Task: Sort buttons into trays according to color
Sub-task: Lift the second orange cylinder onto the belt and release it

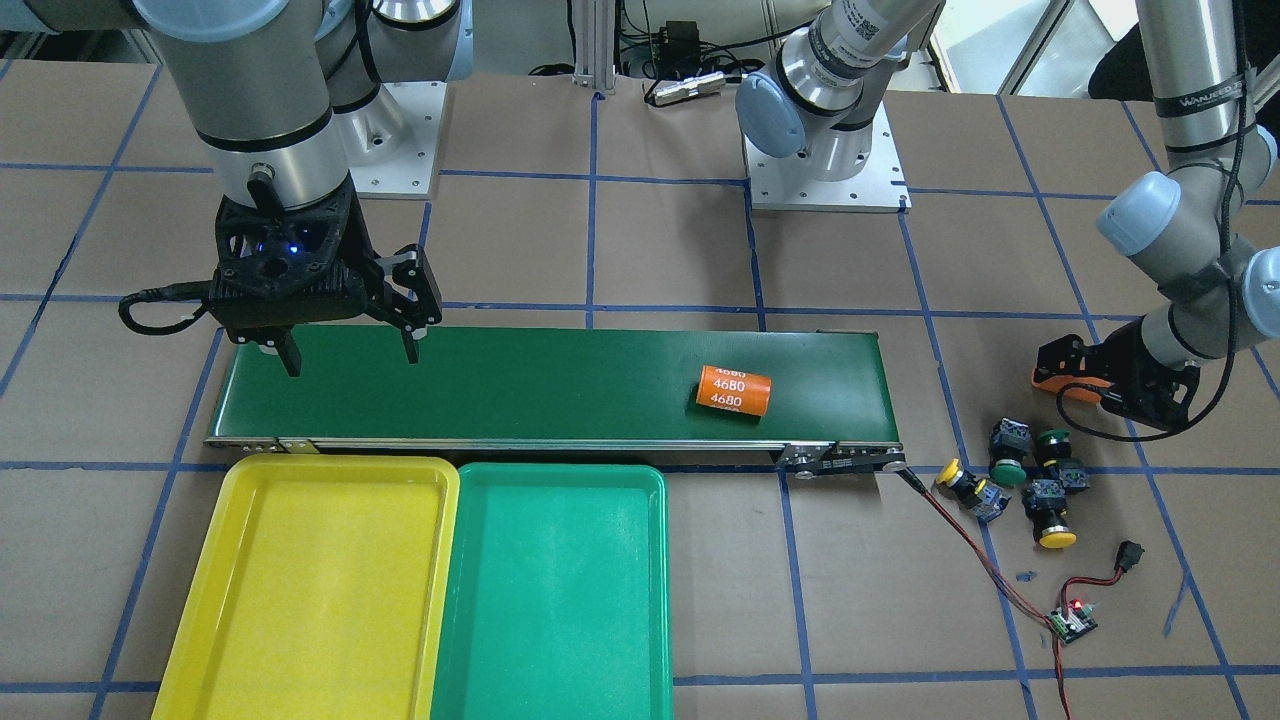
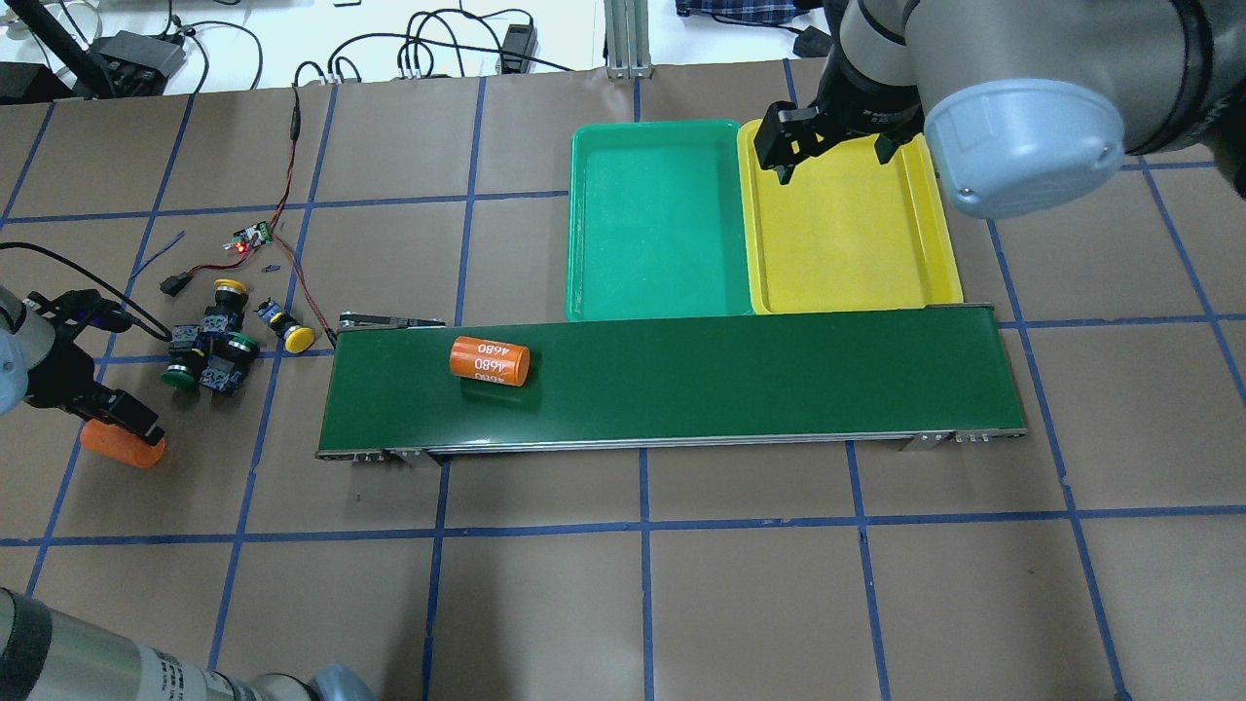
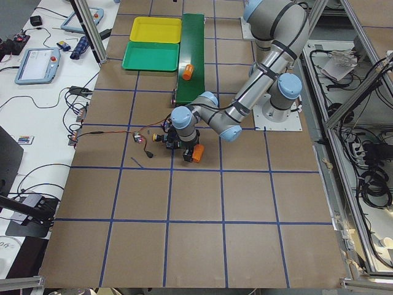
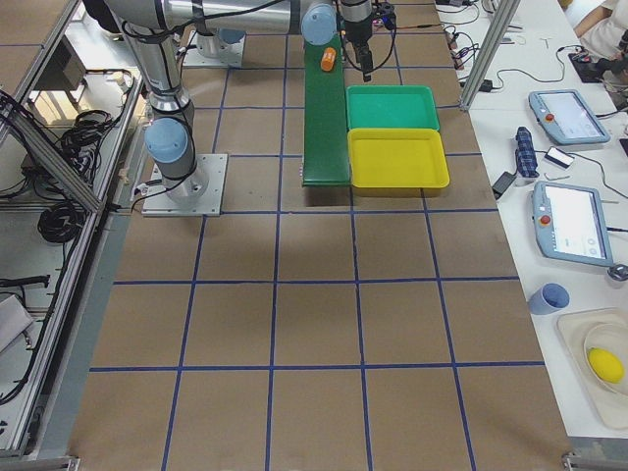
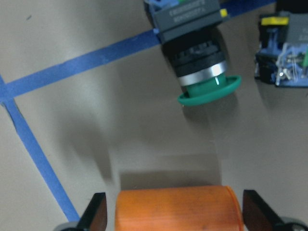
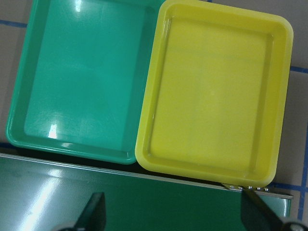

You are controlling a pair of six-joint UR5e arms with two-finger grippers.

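Several buttons lie in a cluster on the table off the conveyor's end: two yellow-capped (image 1: 950,472) (image 1: 1056,538) and two green-capped (image 1: 1008,470) (image 1: 1052,438). My left gripper (image 1: 1075,385) is beside them, open, its fingers straddling an orange cylinder (image 5: 178,209) with small gaps either side. One green button (image 5: 202,72) lies just beyond it. The yellow tray (image 1: 300,580) and the green tray (image 1: 555,590) sit side by side, both empty. My right gripper (image 1: 350,360) hovers open with nothing in it over the belt's end nearest the yellow tray (image 6: 216,86).
A long dark-green conveyor belt (image 1: 550,385) runs along the trays and carries a second orange cylinder (image 1: 734,391) marked 4680. A small controller board (image 1: 1072,620) with red and black wires lies near the buttons.
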